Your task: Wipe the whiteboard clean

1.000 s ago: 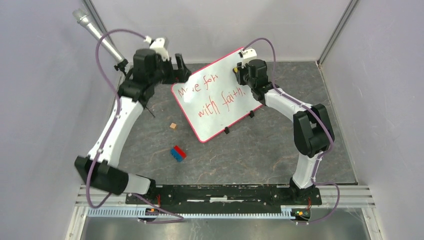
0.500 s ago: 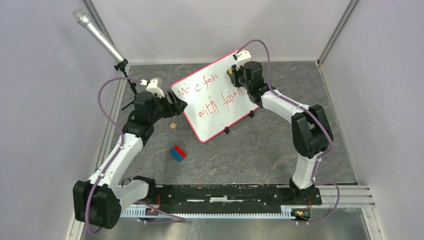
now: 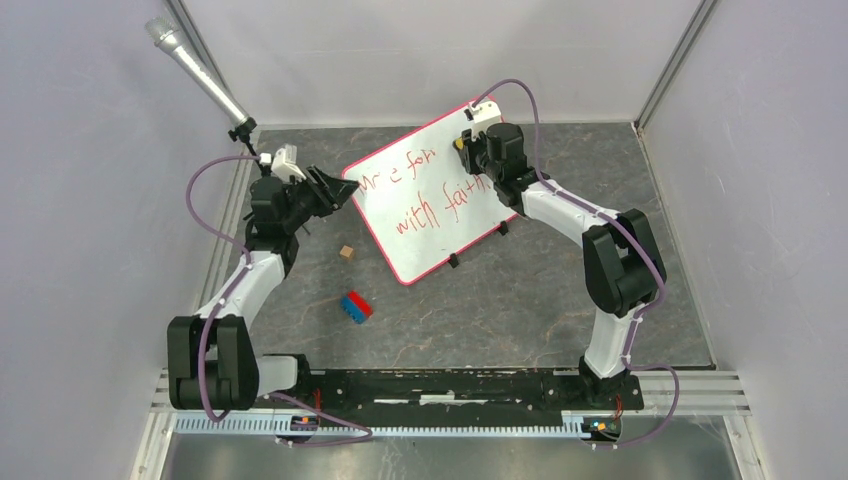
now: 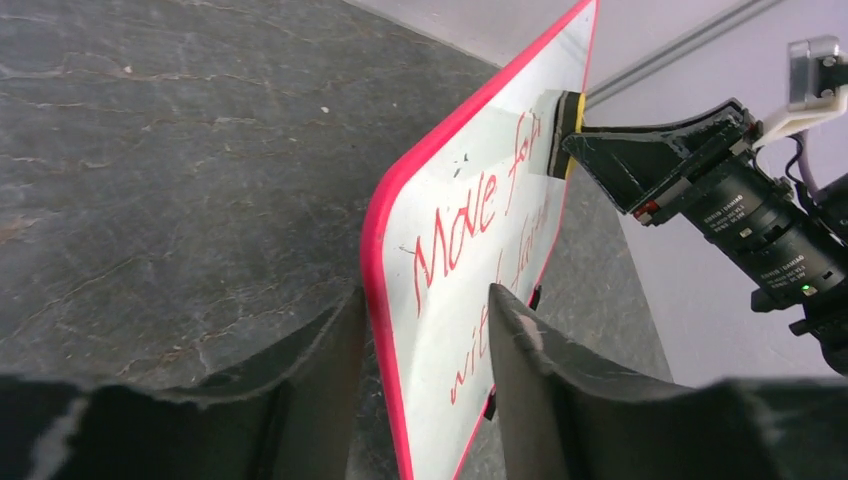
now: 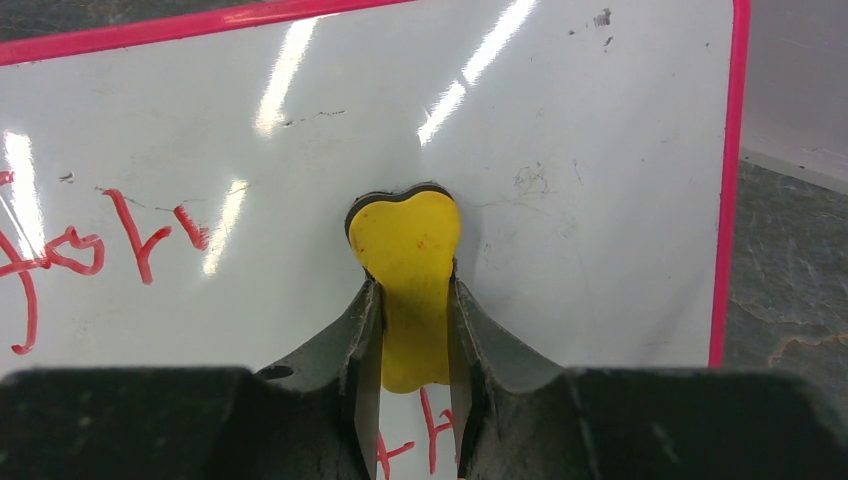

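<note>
The whiteboard (image 3: 432,245) stands tilted up on the table (image 3: 530,290), toward the far side, between the two arms. Its face is turned to the right arm.

The job looks like it has only just begun. Two lines of red writing (image 3: 432,205) are on the board and can be read easily. The part of the board by the top right corner, seen in the right wrist view, is white with only small dark specks and faint marks. Nearly all the wiping is left to do.

The right gripper (image 5: 410,292) is pinching a yellow eraser (image 5: 405,240). Its two fingers are squeezed in tight on the eraser's narrow middle. The eraser's dark underside seems to be pressed flat on the board, just past the end of the top line of words.

The left gripper (image 4: 425,300) is about half open and closing. The board's red rim (image 4: 372,250) sits in the gap between its two fingers, one finger in front of the board and one behind. It is not squeezing the board. Whether either finger touches the rim cannot be told. It looks placed to steady the board while the other arm wipes.
</note>
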`<state>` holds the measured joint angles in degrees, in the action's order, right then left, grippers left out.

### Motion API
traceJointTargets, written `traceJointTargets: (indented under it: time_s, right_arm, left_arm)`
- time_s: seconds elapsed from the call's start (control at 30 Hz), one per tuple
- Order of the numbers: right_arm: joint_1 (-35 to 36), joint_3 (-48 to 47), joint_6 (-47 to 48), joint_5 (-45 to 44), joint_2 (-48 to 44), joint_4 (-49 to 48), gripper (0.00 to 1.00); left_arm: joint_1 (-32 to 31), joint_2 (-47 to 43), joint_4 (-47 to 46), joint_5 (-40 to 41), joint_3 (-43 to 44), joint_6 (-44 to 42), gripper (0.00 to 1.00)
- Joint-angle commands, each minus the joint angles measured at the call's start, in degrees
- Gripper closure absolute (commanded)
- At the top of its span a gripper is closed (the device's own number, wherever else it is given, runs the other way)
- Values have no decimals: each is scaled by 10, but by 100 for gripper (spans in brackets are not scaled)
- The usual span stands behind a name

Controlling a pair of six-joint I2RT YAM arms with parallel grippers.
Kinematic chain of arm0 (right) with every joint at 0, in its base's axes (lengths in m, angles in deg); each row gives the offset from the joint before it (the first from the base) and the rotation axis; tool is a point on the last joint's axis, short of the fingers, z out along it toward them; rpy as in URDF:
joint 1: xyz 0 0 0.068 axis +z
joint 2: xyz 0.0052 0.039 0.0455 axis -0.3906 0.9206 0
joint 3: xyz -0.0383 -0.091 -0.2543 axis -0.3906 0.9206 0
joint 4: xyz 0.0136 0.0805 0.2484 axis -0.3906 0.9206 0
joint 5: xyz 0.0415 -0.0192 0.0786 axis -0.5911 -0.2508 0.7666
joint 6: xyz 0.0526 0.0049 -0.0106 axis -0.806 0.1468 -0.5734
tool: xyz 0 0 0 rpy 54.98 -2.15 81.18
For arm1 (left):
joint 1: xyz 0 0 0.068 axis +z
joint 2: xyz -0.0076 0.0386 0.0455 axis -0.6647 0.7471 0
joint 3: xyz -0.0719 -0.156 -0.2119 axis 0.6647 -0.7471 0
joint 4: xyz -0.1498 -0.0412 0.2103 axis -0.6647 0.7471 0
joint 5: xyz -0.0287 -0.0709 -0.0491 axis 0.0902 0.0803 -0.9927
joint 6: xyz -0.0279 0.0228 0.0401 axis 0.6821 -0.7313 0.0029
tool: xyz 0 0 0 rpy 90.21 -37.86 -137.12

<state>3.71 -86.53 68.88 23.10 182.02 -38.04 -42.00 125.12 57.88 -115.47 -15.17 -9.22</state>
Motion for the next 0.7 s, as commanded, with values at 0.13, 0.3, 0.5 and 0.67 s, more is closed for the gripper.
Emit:
traceJointTargets:
  time_s: [0.13, 0.3, 0.5, 0.67]
  right_arm:
    - [9, -4, 10, 20, -18, -37, 78]
    - [19, -16, 23, 21, -13, -35, 78]
    - [32, -20, 26, 22, -11, -40, 77]
    - [42, -44, 26, 31, 2, -29, 77]
  left_arm:
    - [3, 7, -72, -38, -1, 9, 58]
    - [3, 25, -47, -33, 9, -14, 62]
    - [26, 57, -55, -45, 19, -15, 66]
    - [37, 71, -82, -59, 16, 0, 86]
